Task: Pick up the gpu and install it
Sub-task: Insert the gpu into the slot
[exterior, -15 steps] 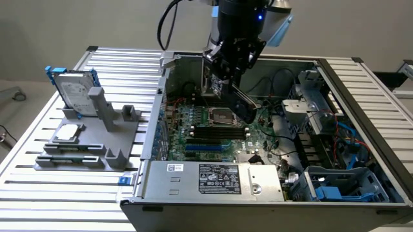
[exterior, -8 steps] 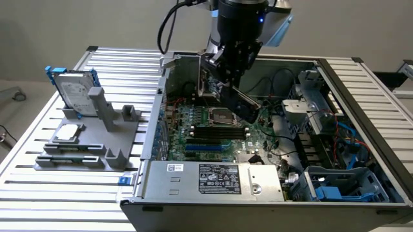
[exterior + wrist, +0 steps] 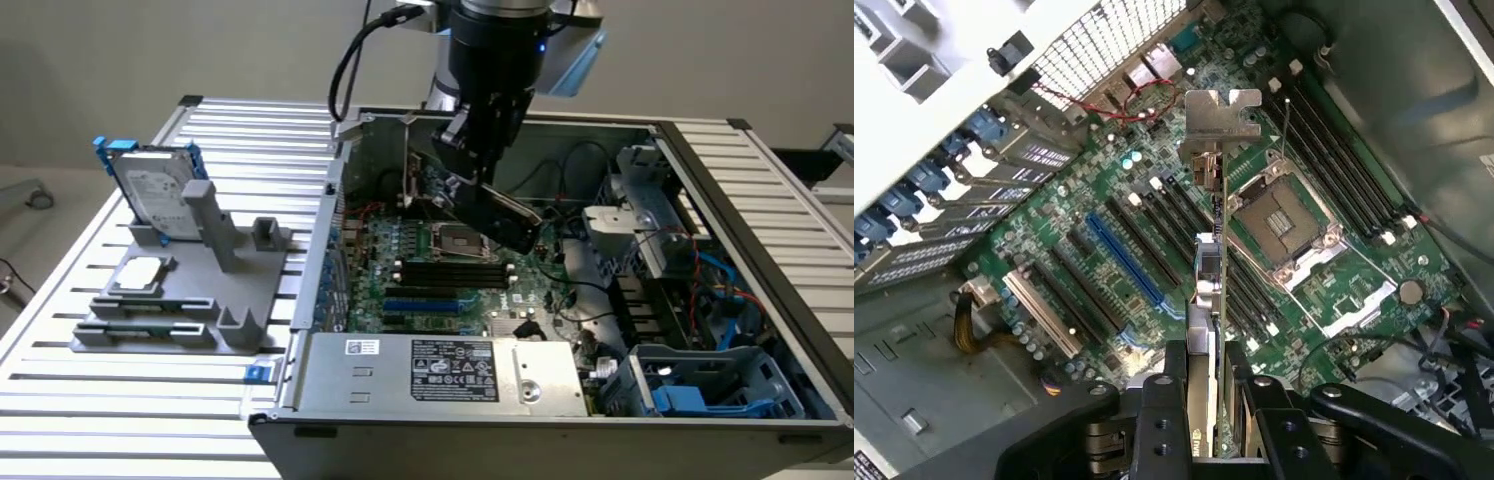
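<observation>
Wrist view: gripper (image 3: 1206,395) clamped on gpu (image 3: 1211,285), card edge-on between the fingers (image 3: 1272,425), silver bracket (image 3: 1222,112) at end farthest from gripper. Below gripper: motherboard (image 3: 1054,250), blue slot (image 3: 1124,260) to one side of card, CPU socket (image 3: 1279,225) to the other. Exterior view: gripper and card inside open computer case (image 3: 747,200).

gripper (image 3: 470,180): reaching down into the open computer case (image 3: 400,440), clamped on the gpu
gpu (image 3: 514,225): tilted, over the far part of the motherboard (image 3: 427,275)
computer case: lying open on the slatted bench (image 3: 80,400)
hard drive (image 3: 154,195): upright in a grey holder (image 3: 187,300), on the exterior view's left of the case
</observation>
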